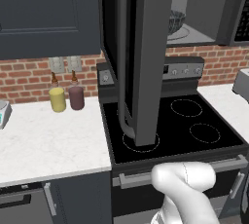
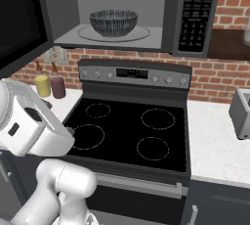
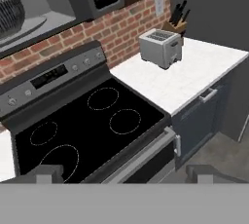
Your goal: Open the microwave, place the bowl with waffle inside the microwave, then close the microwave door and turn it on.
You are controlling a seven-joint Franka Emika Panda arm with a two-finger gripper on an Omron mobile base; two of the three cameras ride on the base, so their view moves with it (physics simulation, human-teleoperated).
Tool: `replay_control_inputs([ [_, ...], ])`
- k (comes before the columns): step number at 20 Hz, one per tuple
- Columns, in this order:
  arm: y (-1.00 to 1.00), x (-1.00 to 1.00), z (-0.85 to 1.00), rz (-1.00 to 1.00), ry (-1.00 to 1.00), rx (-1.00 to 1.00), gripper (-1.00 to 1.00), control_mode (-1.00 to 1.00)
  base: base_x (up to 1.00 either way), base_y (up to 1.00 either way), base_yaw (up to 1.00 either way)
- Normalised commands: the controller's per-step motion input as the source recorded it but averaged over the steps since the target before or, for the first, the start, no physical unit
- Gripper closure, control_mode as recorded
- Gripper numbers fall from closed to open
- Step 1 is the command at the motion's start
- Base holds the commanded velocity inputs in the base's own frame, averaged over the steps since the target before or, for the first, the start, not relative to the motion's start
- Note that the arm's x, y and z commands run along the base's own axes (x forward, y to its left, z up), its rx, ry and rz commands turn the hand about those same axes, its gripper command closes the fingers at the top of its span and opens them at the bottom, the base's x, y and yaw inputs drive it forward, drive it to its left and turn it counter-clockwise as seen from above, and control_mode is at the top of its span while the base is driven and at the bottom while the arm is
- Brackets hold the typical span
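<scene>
The microwave hangs above the stove with its pale interior exposed. Inside, on the turntable, stands the ribbed grey bowl, which I also see as the bowl and the bowl. The waffle is hidden inside the bowl. The microwave door is swung out wide over the stove's left side, seen edge-on, with its tubular handle facing left. My gripper is open and holds nothing. It hovers high in front of the stove, about level with the microwave and clear of the door.
The black stove top has four burner rings and a knob panel. A yellow jar and a maroon jar stand on the left counter. On the right counter are a toaster and a knife block.
</scene>
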Motion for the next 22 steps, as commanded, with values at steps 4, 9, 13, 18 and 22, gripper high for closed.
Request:
replay_control_inputs([
  [4, 0.48, -0.38, -0.02, 0.18, -0.03, -0.14, -1.00, -1.00, 0.00, 0.00, 0.00],
  [9, 0.55, -0.54, 0.00, 0.17, -0.16, -0.21, -1.00, -1.00, 0.00, 0.00, 0.00],
  [13, 0.47, -0.56, 0.00, 0.15, -0.19, -0.28, -1.00, -1.00, 0.00, 0.00, 0.00],
  [18, 0.55, -0.27, 0.00, 0.14, -0.05, -0.23, -1.00, -1.00, 0.00, 0.00, 0.00],
  [22, 0.64, -0.12, 0.11, 0.13, -0.06, -0.11, -1.00, -1.00, 0.00, 0.00, 0.00],
])
